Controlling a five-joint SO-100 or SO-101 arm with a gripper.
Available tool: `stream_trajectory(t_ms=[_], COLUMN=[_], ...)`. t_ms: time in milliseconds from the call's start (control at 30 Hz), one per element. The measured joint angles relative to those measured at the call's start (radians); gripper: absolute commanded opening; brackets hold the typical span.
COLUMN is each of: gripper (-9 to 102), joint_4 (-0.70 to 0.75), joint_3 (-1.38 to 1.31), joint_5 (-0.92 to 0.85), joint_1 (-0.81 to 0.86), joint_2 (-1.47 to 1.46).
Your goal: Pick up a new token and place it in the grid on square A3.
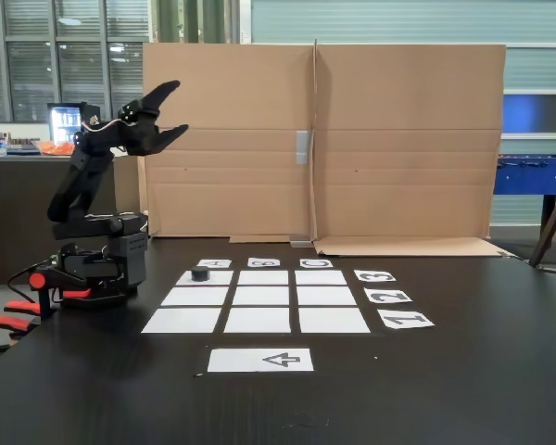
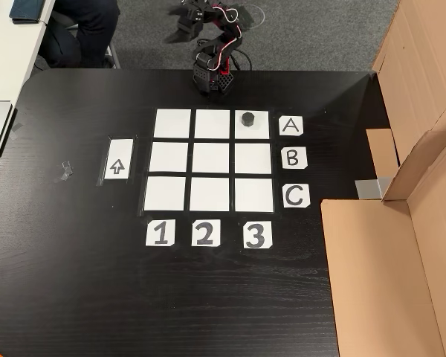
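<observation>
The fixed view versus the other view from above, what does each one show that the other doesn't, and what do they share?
The fixed view alone shows the gripper raised high with its jaws spread, holding nothing, plus the standing cardboard wall face-on. The other view alone lets you read the labels: the token sits on the cell in row A, column 3. Both share the token on a corner cell of the grid and the arrow sheet.

Black token (image 2: 247,118), white grid (image 2: 172,159)
</observation>
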Motion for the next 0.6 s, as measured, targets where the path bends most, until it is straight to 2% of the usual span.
stream_trajectory(t_ms=[333, 600], gripper=[29, 29], joint_4=[0.031, 0.049], joint_3=[0.135, 0.279], joint_5=[0.015, 0.017], joint_1=[0.275, 0.387], joint_2=[0.041, 0.046])
